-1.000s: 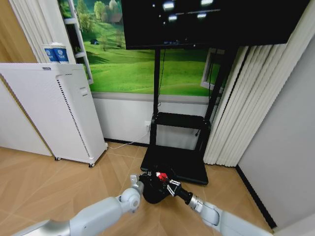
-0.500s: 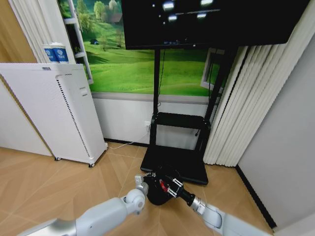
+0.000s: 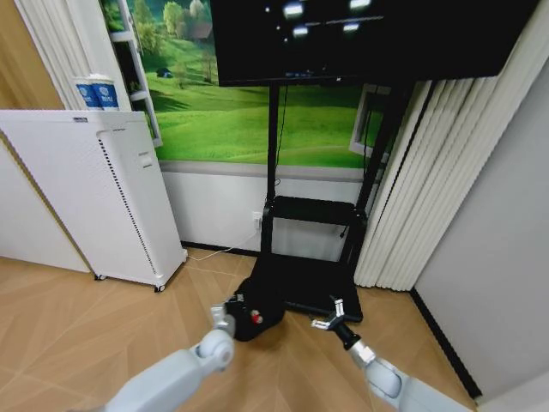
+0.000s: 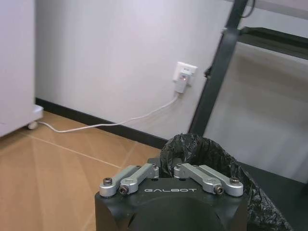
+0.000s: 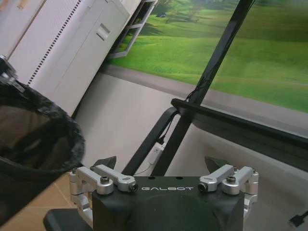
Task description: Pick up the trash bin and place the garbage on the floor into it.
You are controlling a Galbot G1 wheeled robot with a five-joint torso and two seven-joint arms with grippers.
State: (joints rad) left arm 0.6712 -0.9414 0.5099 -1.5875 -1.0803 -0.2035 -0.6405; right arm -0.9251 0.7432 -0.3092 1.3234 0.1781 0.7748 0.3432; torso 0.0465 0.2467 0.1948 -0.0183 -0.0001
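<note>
Trash bin (image 3: 256, 314), lined with a black bag, hangs clamped by its rim in the left gripper (image 3: 230, 311), just in front of the dark base of the TV stand (image 3: 304, 287). We note the right gripper (image 3: 331, 315) to the bin's right, fingers apart and holding nothing. We record a white perforated unit (image 3: 94, 193) far left and pleated curtains (image 3: 433, 184) far right.

A dark screen (image 3: 369, 39) on a black stand (image 3: 313, 215) occupies the far wall before a green meadow mural (image 3: 232, 112). Left stands a white perforated unit (image 3: 94, 193); right hang pale curtains (image 3: 433, 189). Herringbone wood floor (image 3: 77, 326). A wall socket (image 4: 184, 77), perhaps with a charger plugged in.
</note>
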